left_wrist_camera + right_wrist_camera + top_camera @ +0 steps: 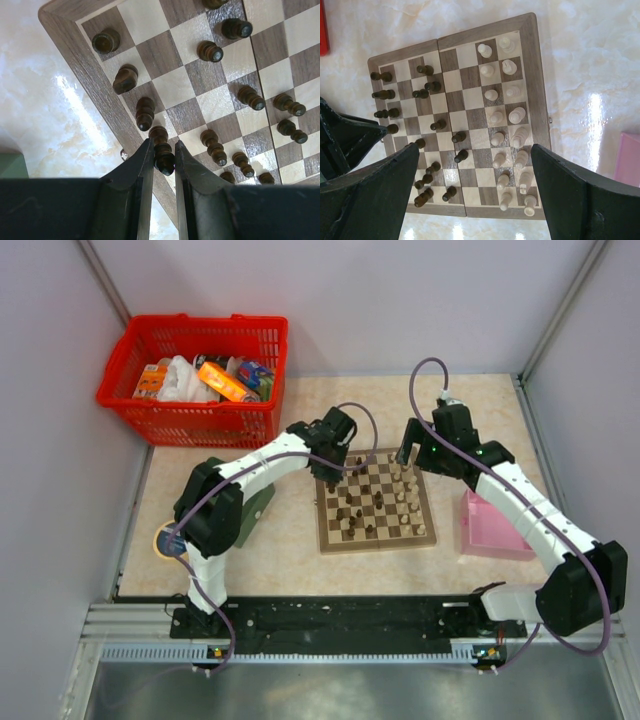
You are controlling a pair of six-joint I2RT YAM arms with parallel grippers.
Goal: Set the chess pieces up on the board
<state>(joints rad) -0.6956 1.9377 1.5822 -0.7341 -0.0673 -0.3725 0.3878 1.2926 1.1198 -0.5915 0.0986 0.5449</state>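
The board (pixel 330 540) lies mid-table. In the right wrist view, dark chess pieces (pixel 437 125) stand scattered over the left half of the board (pixel 532 65), and pale pieces (pixel 495 118) fill two columns on its right half. My left gripper (pixel 162 146) is shut on a dark piece (pixel 164 160) that stands upright at the board's (pixel 80 55) edge column, in line with other dark pieces (pixel 145 114). In the top view the left gripper (pixel 330 478) sits over the board's far left corner. My right gripper (pixel 475 150) hangs open high above the board, holding nothing, near the far right corner (pixel 408 452).
A red basket (pixel 120 370) of packaged goods stands at the far left. A pink box (pixel 492 530) lies right of the board. A green tray (pixel 260 508) and a round blue disc (pixel 168 540) sit by the left arm. Walls enclose the table.
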